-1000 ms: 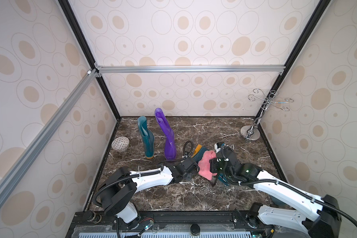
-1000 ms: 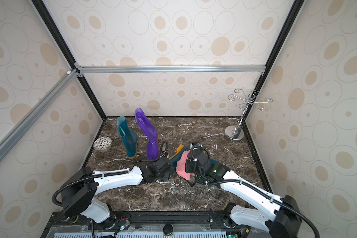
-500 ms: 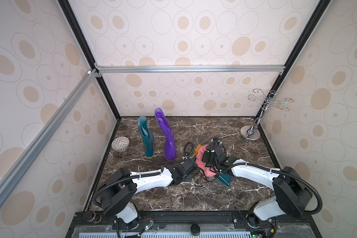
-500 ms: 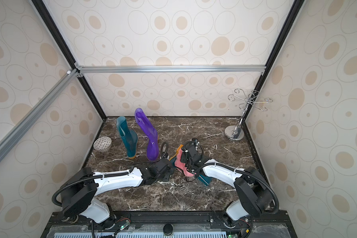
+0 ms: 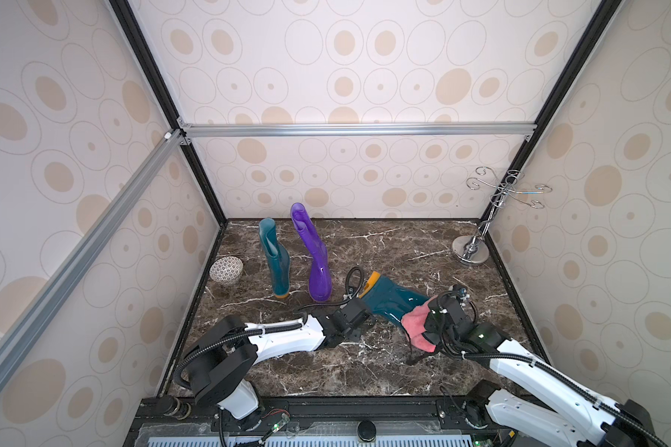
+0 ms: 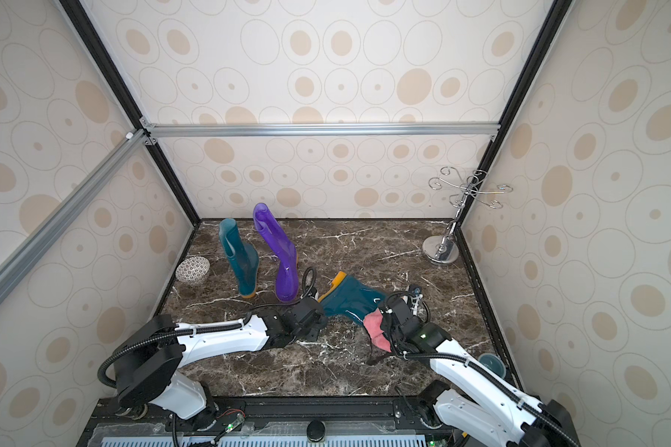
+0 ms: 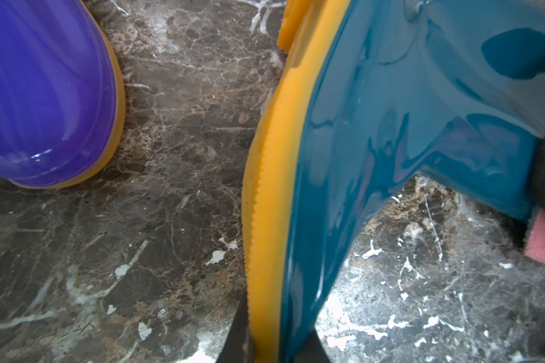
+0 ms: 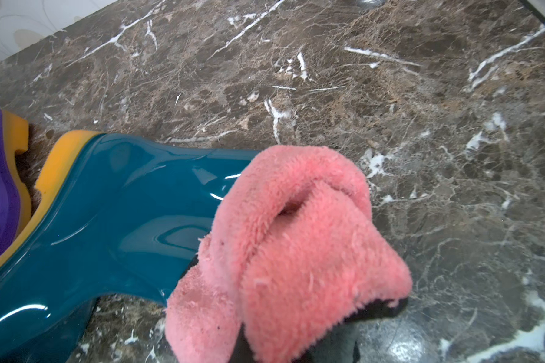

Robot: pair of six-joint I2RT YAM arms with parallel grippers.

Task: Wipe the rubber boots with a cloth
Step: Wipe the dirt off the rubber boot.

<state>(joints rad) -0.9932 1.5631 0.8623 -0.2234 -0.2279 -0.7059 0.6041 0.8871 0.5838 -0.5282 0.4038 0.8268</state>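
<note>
"Rubber boots: where are they?"

"Two stand at the far left of my brown marble table (image 5: pixel 365 371): a glossy dark teal rubber boot (image 5: pixel 276 267) and a glossy purple rubber boot (image 5: pixel 319 271). A third teal boot with a yellow-orange sole (image 5: pixel 388 303) lies on its side mid-table."

"Your tools?"

"My left tool (image 7: pixel 276 342) pinches the third teal boot at the toe end, across the sole's edge. My right tool (image 5: pixel 431 334) is pressed together on a fluffy pink terry cloth (image 8: pixel 290 239), bunched over that boot's shaft."

"Which step?"

"Wiping the lying boot, I judge. Next I'd draw the cloth along the shaft toward the foot with light pressure, the left pinch bracing so the slick rubber doesn't skid."
</note>
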